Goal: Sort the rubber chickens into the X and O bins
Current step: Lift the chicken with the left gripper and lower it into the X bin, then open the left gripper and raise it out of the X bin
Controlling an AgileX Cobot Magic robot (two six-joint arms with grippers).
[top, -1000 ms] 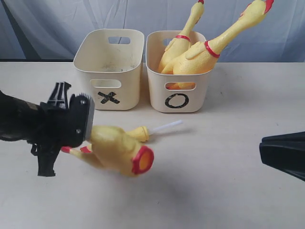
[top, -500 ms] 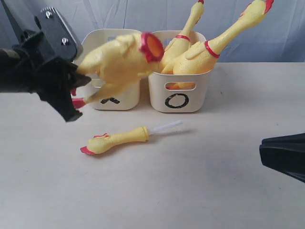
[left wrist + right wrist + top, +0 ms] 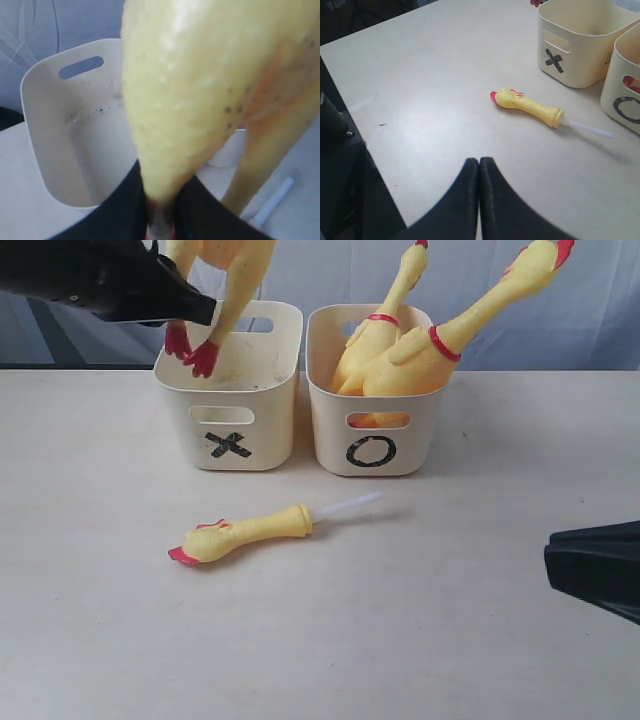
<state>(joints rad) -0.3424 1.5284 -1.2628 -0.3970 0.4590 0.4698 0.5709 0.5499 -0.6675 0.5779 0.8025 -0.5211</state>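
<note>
Headless chicken body [image 3: 245,265]: raised off the worktop [image 3: 450,620] by left tool [image 3: 200,310], moved from 8 o'clock to 11 o'clock. Red feet now hang over X bin [image 3: 270,425]. Slim fragment [image 3: 245,535] uncovered.

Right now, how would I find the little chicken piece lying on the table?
Look at the pale table with two cream bins at its far side. In front of the X bin, the chicken piece lies flat by itself, touching neither bin. Unlike the whole chickens in the O bin, it is slim, with a white tube poking from one end.
</note>
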